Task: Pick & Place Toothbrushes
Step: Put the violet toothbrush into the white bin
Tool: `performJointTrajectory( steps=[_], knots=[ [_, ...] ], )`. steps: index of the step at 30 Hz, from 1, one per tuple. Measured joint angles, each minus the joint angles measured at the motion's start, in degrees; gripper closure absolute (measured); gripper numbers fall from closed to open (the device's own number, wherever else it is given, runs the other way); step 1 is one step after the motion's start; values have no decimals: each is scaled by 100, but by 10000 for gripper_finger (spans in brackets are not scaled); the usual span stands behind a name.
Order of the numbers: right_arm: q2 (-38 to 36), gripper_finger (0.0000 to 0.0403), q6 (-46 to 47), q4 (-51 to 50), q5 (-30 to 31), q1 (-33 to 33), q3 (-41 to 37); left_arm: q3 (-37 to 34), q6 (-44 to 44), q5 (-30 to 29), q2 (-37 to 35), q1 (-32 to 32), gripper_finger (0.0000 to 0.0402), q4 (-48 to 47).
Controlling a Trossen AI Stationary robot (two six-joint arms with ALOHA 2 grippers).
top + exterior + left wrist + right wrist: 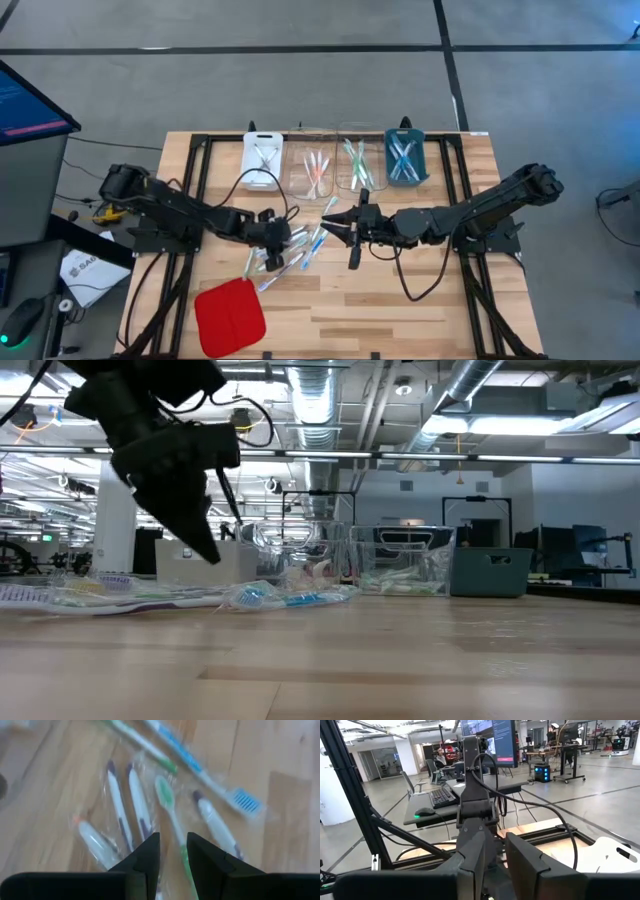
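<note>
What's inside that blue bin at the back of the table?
The blue bin holds a few crossed toothbrushes, pale with blue accents. Its floor beneath them is covered, and their number is unclear.

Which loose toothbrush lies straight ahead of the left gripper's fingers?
The green toothbrush; its handle runs into the gap of the left gripper; the purple ones lie aside.

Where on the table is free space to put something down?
Bare wood lies right of the red pad, along the near edge. It is crowded mid-table: loose toothbrushes between both grippers, and four trays along the far edge.
</note>
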Motion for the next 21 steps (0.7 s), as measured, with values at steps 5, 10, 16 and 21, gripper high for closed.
performJointTrajectory(
  steps=[5,10,16,21],
  knots=[
    [0,330,2,0,0,0,0,2,1,-4,200,0,312,-162],
    [0,330,2,0,0,4,0,0,-7,-13,283,0,312,-161],
    [0,330,2,0,0,4,0,0,-17,-30,281,0,312,-155],
    [0,330,2,0,0,4,0,0,-19,-28,315,0,312,-147]
  ],
)
